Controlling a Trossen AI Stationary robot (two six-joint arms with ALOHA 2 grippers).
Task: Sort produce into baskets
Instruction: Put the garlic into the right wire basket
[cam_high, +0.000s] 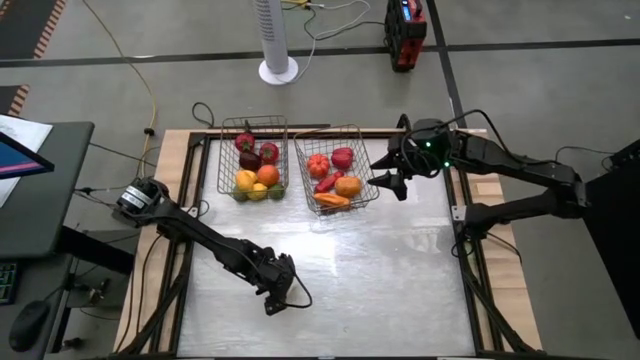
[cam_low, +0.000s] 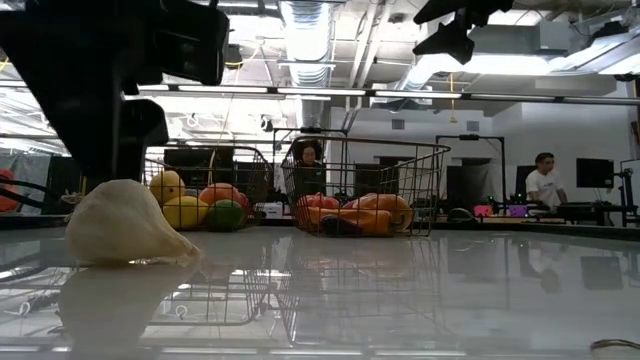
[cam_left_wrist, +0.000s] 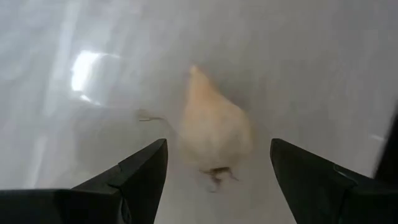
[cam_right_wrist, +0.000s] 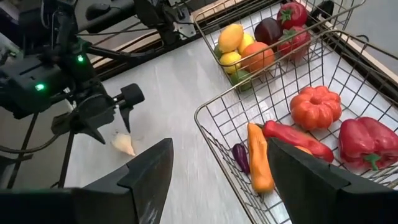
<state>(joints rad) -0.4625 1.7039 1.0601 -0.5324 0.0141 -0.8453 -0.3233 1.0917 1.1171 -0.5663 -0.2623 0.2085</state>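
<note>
A wide pale desk (cam_high: 400, 290) carries two wire mesh baskets side by side along its far edge. The left basket (cam_high: 228, 160) holds round fruits in yellow, orange, red, green and dark purple. The right basket (cam_high: 305, 160) holds vegetables: a small orange pumpkin (cam_right_wrist: 316, 106), a red pepper (cam_right_wrist: 367, 142), a chili and a carrot (cam_right_wrist: 260, 159).

The right end effector (cam_high: 388, 170) hangs just beside the right basket, fingers spread apart and holding nothing.

The left end effector (cam_high: 280, 292) is low over the near middle of the desk, well apart from both baskets. Its fingers are also apart and empty.

The one piece left on the desk is a white garlic bulb (cam_left_wrist: 214, 127). It lies on its side directly beneath the left end effector, between the two open fingers, with its pointed tip aimed away from the wrist, so its long axis runs along the gap, not across it. The left arm is far nearer; a straight descent and closing looks like the next step.
</note>
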